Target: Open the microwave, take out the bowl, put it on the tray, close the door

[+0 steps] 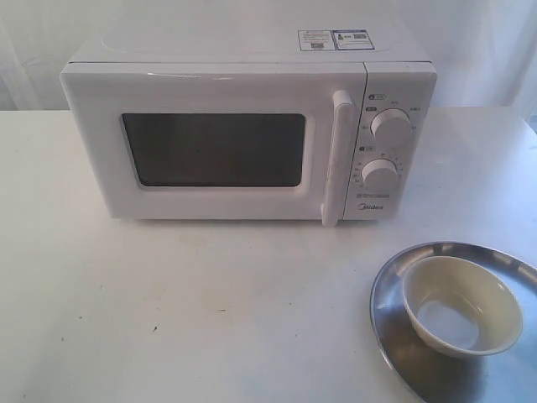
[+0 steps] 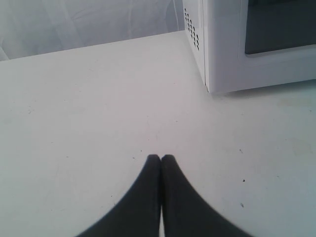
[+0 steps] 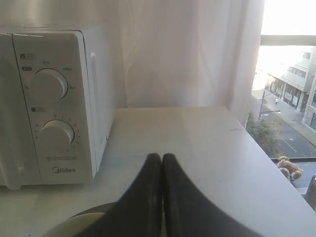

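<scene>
The white microwave (image 1: 243,126) stands at the back of the table, its door (image 1: 210,147) closed flush, with the vertical bar handle (image 1: 337,155) beside the two dials. The cream bowl (image 1: 461,304) sits inside the silver tray (image 1: 394,336) at the front right. Neither gripper shows in the exterior view. My left gripper (image 2: 161,158) is shut and empty above bare table, with the microwave's corner (image 2: 207,59) ahead. My right gripper (image 3: 162,157) is shut and empty, hovering over the bowl's rim (image 3: 74,228), with the dial panel (image 3: 49,103) close by.
White table (image 1: 168,311) spreads in front of the microwave. A white curtain (image 3: 182,54) hangs behind. The table's right edge (image 3: 266,158) drops off beside a window showing the street.
</scene>
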You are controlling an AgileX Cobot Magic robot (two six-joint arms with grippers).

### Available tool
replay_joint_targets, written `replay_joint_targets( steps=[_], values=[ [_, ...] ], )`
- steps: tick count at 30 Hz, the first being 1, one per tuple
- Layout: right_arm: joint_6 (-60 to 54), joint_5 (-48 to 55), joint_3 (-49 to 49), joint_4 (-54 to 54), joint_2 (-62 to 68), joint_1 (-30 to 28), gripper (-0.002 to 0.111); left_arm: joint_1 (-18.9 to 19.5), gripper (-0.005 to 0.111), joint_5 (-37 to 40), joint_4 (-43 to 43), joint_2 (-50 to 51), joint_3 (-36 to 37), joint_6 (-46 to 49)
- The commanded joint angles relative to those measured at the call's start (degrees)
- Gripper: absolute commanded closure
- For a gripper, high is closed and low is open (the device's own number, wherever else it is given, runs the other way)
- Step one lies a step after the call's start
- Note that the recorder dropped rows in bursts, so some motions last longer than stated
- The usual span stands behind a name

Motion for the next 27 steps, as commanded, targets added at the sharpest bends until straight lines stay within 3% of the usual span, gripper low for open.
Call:
replay_joint_targets(
  steps=[1,27],
  values=[
    [-0.64,1.18,0.28,0.0,-0.29,-0.27,0.108,-0.23,0.107,-0.07,0.0,-0.12,-0.06,-0.09],
    [-0.64,1.59,0.28,0.0,-0.29,-0.27,0.108,-0.23,0.107,-0.07,0.0,-0.12,-0.06,-0.09]
  ],
)
